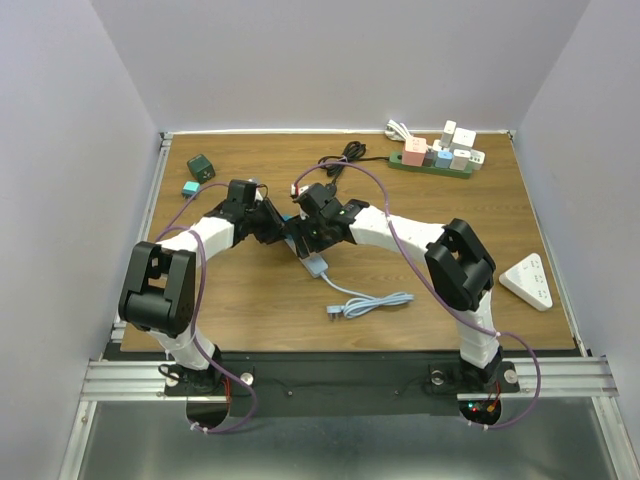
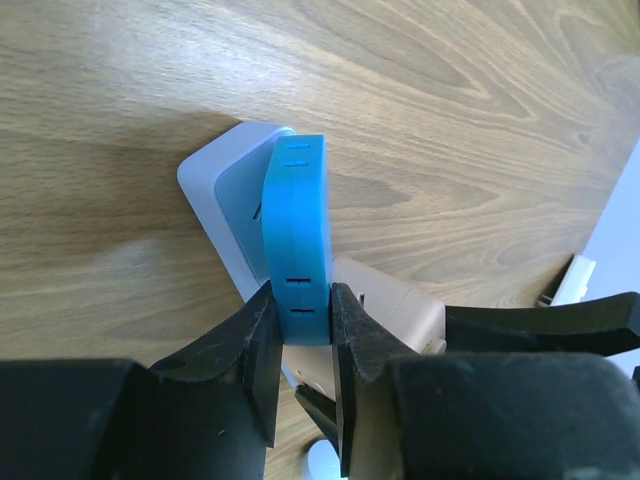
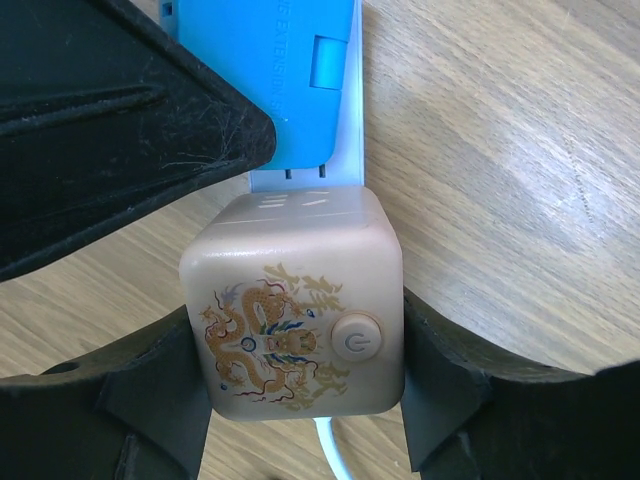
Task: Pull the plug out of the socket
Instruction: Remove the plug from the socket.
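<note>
- From above, we see both arms meet at the middle of the wooden table (image 1: 250, 320). The left gripper (image 1: 275, 226) and right gripper (image 1: 308, 236) crowd over the white socket (image 1: 317, 265), whose pale cable (image 1: 370, 303) trails toward the near edge. A green power strip (image 1: 435, 158) loaded with adapters lies at the far right.
- At the left wrist, we find the blue plug (image 2: 295, 220) seated against the white socket. Its near end is pinched between the two black fingers (image 2: 258, 340), which touch it on both sides with only the plug's thickness between them. A beige cube (image 2: 390, 305) shows just right of it.
- At the right wrist, we see the jaws spread wide yet pressed against both sides of the beige cube, which bears a dragon print and a power button. The blue plug sits just beyond it, on the socket.
</note>
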You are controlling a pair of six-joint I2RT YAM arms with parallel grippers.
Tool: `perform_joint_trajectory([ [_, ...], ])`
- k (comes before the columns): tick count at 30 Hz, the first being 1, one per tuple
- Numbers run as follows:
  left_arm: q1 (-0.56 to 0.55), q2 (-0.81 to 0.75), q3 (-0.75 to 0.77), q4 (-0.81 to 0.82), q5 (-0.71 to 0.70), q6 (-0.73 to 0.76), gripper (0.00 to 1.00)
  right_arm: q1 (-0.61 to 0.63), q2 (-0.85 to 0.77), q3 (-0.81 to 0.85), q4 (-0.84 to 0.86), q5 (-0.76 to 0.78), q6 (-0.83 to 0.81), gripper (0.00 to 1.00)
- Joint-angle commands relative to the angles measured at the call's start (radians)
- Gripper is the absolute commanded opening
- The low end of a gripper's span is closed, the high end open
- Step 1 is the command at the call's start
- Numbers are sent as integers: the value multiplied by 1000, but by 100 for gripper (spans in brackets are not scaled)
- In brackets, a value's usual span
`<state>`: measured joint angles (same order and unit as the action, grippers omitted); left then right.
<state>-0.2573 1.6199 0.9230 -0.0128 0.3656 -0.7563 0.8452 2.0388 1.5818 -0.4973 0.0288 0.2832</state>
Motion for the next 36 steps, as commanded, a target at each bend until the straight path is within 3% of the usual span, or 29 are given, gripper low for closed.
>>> perform_joint_trajectory([
  [1, 16, -31, 51, -41, -64, 95, 0, 9, -3, -31, -57, 26, -32, 0],
  [14, 16, -64, 252, -104, -20, 77, 0, 17, 132, 21, -175, 60, -45, 1],
  [20, 26, -81, 266, -111, 54, 48, 0, 17, 196, 43, -195, 51, -44, 0],
  [36, 27, -170, 306, -127, 58, -1, 0, 17, 323, 119, -248, 17, -21, 0],
])
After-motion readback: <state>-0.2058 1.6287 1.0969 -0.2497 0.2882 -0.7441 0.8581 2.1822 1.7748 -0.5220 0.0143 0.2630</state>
